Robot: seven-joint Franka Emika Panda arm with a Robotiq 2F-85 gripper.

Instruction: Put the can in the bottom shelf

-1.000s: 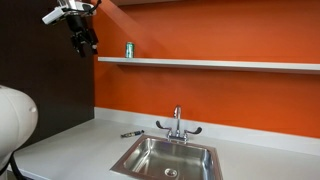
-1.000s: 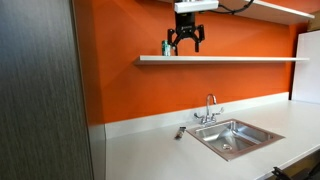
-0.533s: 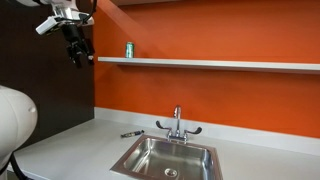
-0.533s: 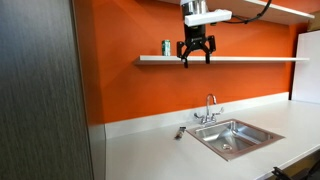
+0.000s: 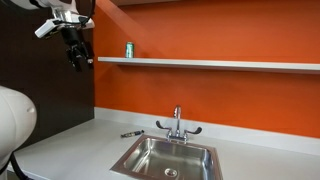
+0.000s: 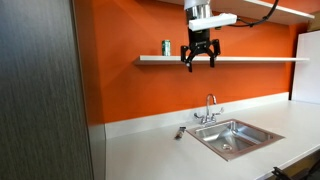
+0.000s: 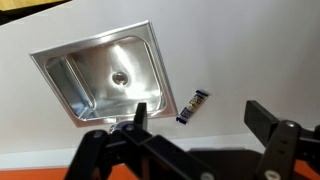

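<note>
The can (image 5: 129, 49) stands upright on the bottom shelf (image 5: 210, 63), near the end of the board where the orange wall meets the dark panel. In both exterior views it sits alone on the white board, silvery top up. The gripper (image 6: 199, 66) hangs in the air in front of the shelf and clear of the can (image 6: 167, 47), pointing down towards the counter. It is released. In the wrist view its two black fingers (image 7: 140, 112) stand well apart with countertop showing between them.

Below, the steel sink (image 7: 105, 75) is set into the light-grey countertop (image 6: 150, 150). Its basin shows bare metal and a round drain (image 7: 119, 76). The faucet (image 5: 177, 122) rises at the sink's wall-side rim. A small dark snack bar (image 7: 193, 105) lies flat on the counter just beside the sink, not touching it.
</note>
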